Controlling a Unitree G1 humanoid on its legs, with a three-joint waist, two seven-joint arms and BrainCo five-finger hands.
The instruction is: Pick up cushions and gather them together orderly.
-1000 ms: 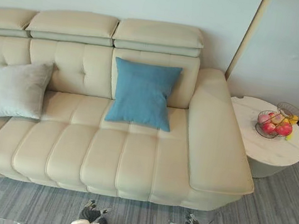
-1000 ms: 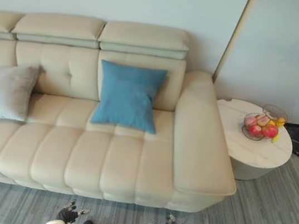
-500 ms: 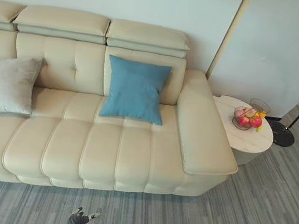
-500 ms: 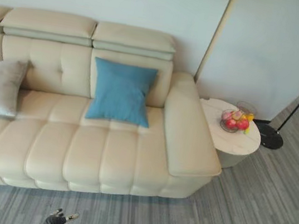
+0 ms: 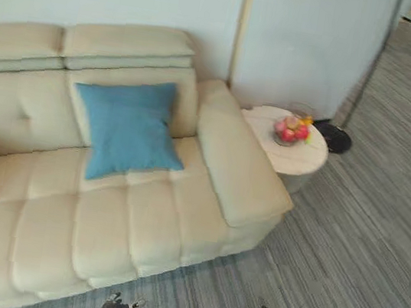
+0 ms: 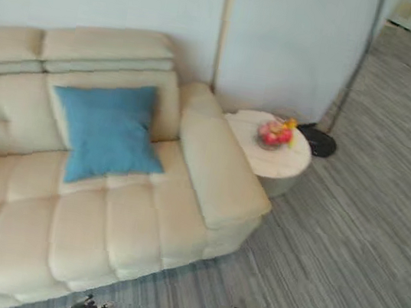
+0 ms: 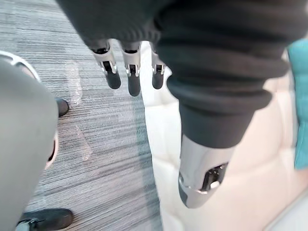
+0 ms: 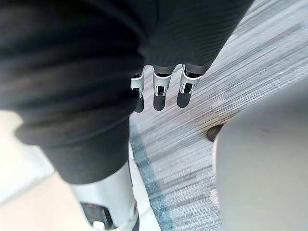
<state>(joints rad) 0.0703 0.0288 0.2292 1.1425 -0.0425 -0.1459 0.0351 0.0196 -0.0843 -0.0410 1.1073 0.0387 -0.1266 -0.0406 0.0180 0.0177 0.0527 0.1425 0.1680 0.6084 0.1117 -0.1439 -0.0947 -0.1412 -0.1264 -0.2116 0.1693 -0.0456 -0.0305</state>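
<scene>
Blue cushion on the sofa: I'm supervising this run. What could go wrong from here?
1. The square blue fabric cushion leans on the cream leather sofa's backrest, while the open left hand and right hand hang over the floor; a reach from here may fall short.
2. The fruit bowl on the round pale side table beside the armrest could get knocked.

blue cushion (image 5: 128,127) | square | upright, leaning on sofa backrest (image 5: 19,107)

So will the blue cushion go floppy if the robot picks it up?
Probably squashy, not stiff: the blue cushion looks plump and leans against the sofa back. Being puffy cloth, it's likely light, and its corners may droop.
</scene>
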